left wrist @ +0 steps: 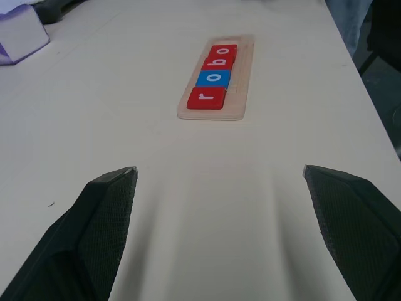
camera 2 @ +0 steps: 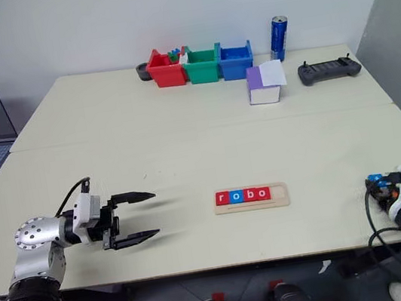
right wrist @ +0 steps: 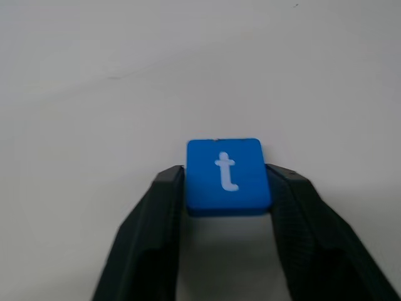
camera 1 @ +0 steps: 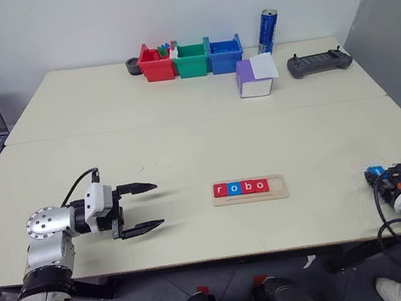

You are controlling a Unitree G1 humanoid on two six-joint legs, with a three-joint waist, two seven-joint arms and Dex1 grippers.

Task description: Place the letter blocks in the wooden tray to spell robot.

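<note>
Four letter blocks (camera 1: 240,188) (r-o-b-o) sit in the wooden tray (camera 1: 277,188); right pincer (right wrist: 229,182) grips the t block (right wrist: 228,174), left pincer (camera 1: 148,204) gapes empty.

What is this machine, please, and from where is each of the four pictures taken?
It is a humanoid robot with two arms. Two pictures come from its head, looking down on a pale table; two come from cameras on its wrists. On the table lies a thin wooden tray holding four red and blue letter tiles that spell "robo". The left gripper is open and empty. The right gripper is closed on a blue square tile with a white "t".
</note>
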